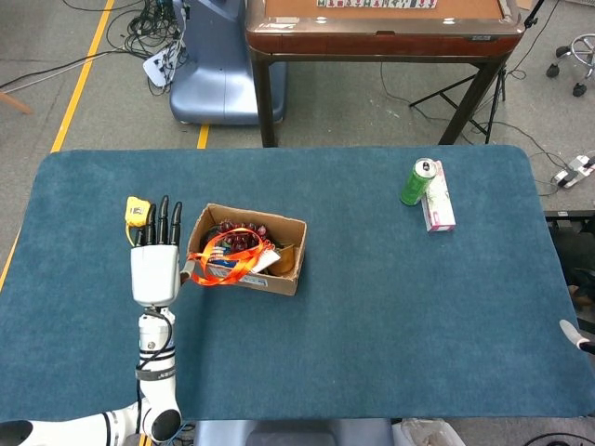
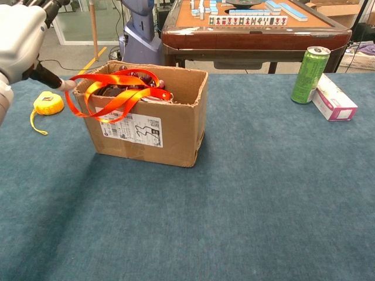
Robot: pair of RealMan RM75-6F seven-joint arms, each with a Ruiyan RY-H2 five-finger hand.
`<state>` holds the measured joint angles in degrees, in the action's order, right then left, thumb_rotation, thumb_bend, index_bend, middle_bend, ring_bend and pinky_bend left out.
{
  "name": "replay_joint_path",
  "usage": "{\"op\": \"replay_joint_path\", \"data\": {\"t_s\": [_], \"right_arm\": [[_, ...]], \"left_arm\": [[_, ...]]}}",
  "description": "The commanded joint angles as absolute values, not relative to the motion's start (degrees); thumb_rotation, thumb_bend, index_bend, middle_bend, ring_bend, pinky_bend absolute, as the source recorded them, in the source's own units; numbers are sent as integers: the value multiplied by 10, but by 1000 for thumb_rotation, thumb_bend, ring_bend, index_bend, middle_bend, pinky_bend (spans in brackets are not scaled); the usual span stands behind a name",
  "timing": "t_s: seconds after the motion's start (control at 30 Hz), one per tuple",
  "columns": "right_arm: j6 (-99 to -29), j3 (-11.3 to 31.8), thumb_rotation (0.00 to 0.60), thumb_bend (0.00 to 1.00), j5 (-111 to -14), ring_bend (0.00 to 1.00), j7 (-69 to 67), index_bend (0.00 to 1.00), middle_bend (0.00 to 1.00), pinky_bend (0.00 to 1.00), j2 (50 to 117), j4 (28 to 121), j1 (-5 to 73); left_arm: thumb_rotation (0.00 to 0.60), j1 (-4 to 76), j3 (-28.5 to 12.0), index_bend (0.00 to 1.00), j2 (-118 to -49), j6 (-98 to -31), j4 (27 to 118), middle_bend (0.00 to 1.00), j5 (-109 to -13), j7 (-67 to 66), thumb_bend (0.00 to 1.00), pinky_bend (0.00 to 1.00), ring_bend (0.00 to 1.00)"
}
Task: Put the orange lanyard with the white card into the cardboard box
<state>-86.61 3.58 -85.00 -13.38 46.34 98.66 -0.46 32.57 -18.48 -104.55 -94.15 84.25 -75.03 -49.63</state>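
Note:
The cardboard box (image 1: 282,280) (image 2: 171,136) stands left of the table's middle. The orange lanyard (image 1: 229,261) (image 2: 112,97) lies across the box's open top, and its loops stick out over the left wall. A white card (image 1: 263,260) rests inside the box at the strap's end. My left hand (image 1: 154,270) (image 2: 20,36) is just left of the box, fingers straight and apart. Its thumb tip (image 2: 61,83) is hooked into an orange loop, holding it up and out to the left. Of my right hand (image 1: 577,335) only a white tip shows at the right edge of the head view.
A yellow tape measure (image 1: 138,211) (image 2: 47,103) lies beyond the left hand. A green can (image 1: 419,181) (image 2: 309,75) and a pink carton (image 1: 439,201) (image 2: 334,98) sit at the far right. Dark red grapes (image 1: 244,238) fill part of the box. A brown games table (image 1: 383,37) stands behind.

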Motion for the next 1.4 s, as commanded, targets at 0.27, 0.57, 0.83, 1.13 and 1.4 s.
{"op": "replay_joint_path", "data": {"t_s": [0.27,0.57,0.83,1.13,1.4], "right_arm": [[-865,35,600,234,-850,348,-134,237,424,663,464,986,-4],[-863,34,600,234,-854,349,-131,238,424,663,464,987,-2],[-864,33,600,233,-854,349,-136,237,424,663,463,986,-3],[-861,33,600,233,-855,348,-144,237,424,663,461,982,-1],[-856,29,600,234,-864,349,-137,237,424,663,463,984,3]], "left_arm": [[600,357,-208,0,-1039,-921,852,0,-760,-541,92,288,66],[600,409,-249,0,-1031,-873,875,0,-730,-613,92,288,66],[600,457,-265,0,-1050,-832,853,0,-691,-650,92,288,65],[600,509,-284,0,-1083,-793,785,0,-627,-671,92,288,65],[600,508,-274,0,-1067,-818,843,0,-574,-752,91,288,65]]}}
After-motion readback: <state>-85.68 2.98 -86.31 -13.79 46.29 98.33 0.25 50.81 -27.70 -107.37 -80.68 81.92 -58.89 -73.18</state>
